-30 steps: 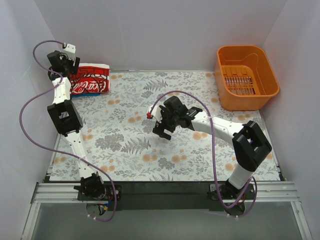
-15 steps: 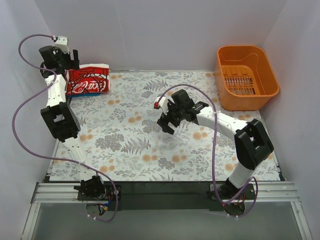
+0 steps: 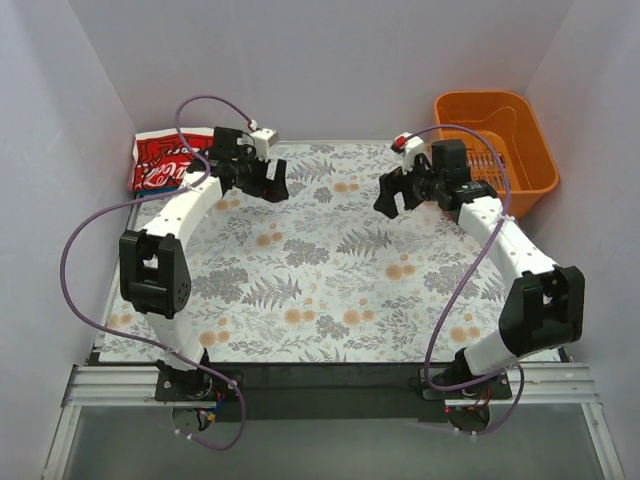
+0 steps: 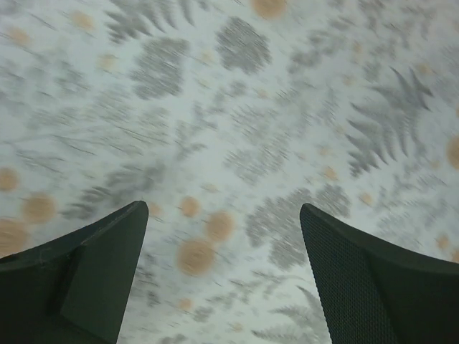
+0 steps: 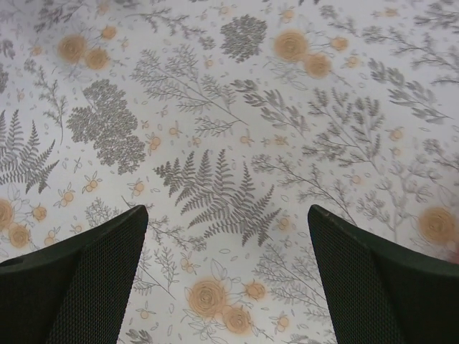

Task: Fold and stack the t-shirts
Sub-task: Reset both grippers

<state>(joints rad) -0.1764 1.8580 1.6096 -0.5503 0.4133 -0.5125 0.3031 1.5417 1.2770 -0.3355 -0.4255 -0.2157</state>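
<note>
At the far left corner of the table (image 3: 340, 375) lies the folded white t-shirt with the red print (image 3: 165, 165), clear of both arms. The left gripper (image 3: 268, 184) hovers near it over the floral cover (image 3: 330, 280), fingers wide apart and holding nothing. The right gripper (image 3: 392, 195) hangs beside the orange basket (image 3: 480, 205), fingers also apart and empty. One shirt looks finished. The next move calls for fetching another, though I can see none.

**Soft overhead light, one blurred view**

Lit evenly from above in the top view, sharp, with faint shadows on the floral cover (image 3: 330, 270). Smeared by motion blur in the left wrist view. Crisp in the right wrist view, jaws dark.
</note>
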